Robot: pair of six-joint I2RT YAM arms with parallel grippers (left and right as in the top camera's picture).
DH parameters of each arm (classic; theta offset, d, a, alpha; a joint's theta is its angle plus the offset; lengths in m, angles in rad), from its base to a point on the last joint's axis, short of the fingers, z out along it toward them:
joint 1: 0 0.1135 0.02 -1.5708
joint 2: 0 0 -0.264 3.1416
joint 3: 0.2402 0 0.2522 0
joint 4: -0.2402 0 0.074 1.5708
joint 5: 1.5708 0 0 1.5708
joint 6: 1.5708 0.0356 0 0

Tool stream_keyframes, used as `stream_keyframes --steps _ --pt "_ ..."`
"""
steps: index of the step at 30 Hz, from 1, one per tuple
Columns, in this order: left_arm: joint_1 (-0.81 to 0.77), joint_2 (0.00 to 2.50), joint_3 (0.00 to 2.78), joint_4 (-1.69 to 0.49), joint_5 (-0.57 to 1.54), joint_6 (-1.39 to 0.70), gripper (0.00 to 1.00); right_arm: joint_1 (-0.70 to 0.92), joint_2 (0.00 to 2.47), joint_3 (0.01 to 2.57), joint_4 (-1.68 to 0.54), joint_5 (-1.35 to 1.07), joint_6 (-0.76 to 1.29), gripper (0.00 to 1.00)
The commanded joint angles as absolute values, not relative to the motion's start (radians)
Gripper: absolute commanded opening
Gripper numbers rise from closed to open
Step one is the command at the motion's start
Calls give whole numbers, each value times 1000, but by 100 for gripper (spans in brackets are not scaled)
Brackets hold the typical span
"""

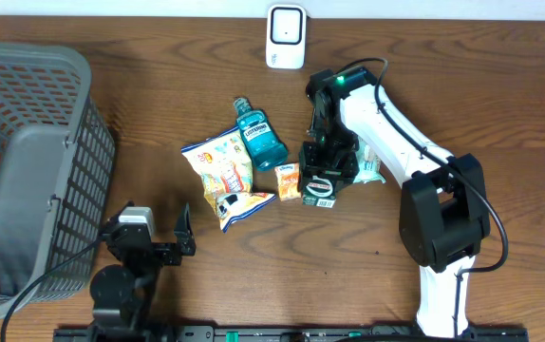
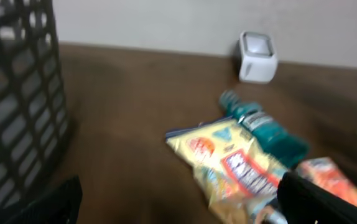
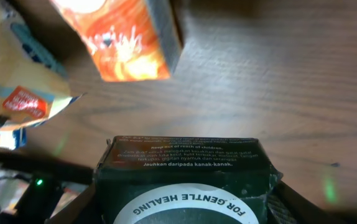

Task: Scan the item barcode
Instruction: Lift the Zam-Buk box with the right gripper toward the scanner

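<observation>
Dark green box (image 3: 185, 180) is cut off at the frame's lower edge and pinched by the right gripper (image 1: 322, 173) beside an orange carton (image 1: 289, 180). Left wrist view blurred. Left gripper (image 2: 185, 210) spread, empty. Brown wood table (image 1: 443, 85), pale wall (image 2: 166, 25).

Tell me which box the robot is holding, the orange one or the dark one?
The dark box with white writing: it sits between the fingers of the right gripper. The orange box lies loose beside it, untouched.
</observation>
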State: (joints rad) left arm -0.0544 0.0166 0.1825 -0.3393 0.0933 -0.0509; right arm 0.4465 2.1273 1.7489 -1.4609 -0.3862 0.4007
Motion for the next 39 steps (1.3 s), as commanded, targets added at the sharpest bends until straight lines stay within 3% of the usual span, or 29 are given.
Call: stream_keyframes --steps 1,8,20,25,33,39 --pt "-58 12 181 -368 59 -41 98 447 2125 1765 -1478 -439 395 31" --pt "-58 12 181 -431 59 -41 98 432 2125 1765 -1477 -460 396 29" --pt "-58 12 181 -756 59 -41 98 437 2125 1765 -1644 -464 395 27" --pt "-58 12 181 -769 59 -41 98 439 2125 1765 -1475 -482 398 29" --pt "-58 12 181 -769 59 -41 98 431 2125 1765 -958 -459 336 32" --pt "-58 12 181 -769 59 -41 98 436 2125 1765 -667 -186 336 31"
